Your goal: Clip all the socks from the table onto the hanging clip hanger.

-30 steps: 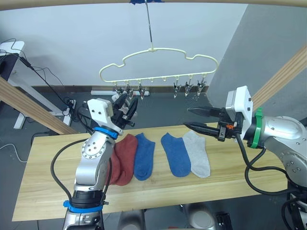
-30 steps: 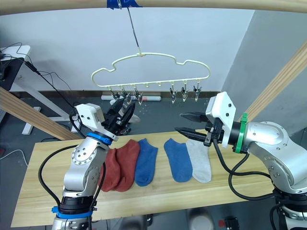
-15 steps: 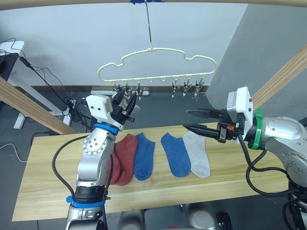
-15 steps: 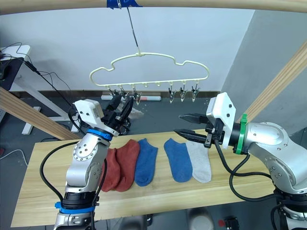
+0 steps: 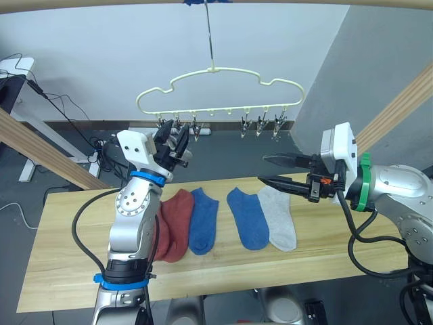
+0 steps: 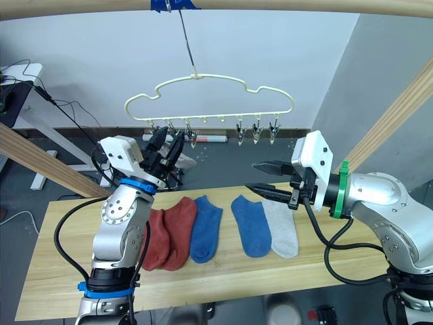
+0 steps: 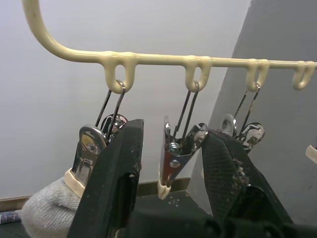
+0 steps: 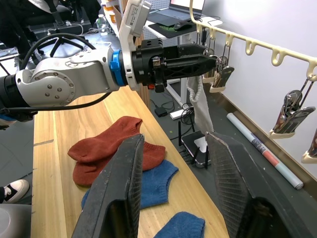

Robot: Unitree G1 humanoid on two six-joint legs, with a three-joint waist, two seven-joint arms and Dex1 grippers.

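Observation:
The cream clip hanger (image 5: 215, 69) hangs from the rail with a row of metal clips. My left gripper (image 5: 179, 139) is raised to the leftmost clips. In the left wrist view its fingers (image 7: 119, 173) stand open with the second clip (image 7: 173, 158) between them. A light grey sock (image 7: 42, 215) hangs at the first clip beside it. On the table (image 5: 338, 250) lie two rust-red socks (image 5: 172, 223), two blue socks (image 5: 203, 220) (image 5: 247, 217) and one grey sock (image 5: 279, 217). My right gripper (image 5: 262, 168) hovers open and empty above the grey sock.
A round wooden rail (image 5: 101, 3) with blue tape runs overhead. Slanted wooden posts stand at the left (image 5: 40, 149) and right (image 5: 399, 108). A white desk (image 5: 17, 68) and cables lie on the floor behind the table.
My left gripper has risen and shifted slightly left, up to the leftmost clips. The hanger has swung a little left. The right arm has not moved.

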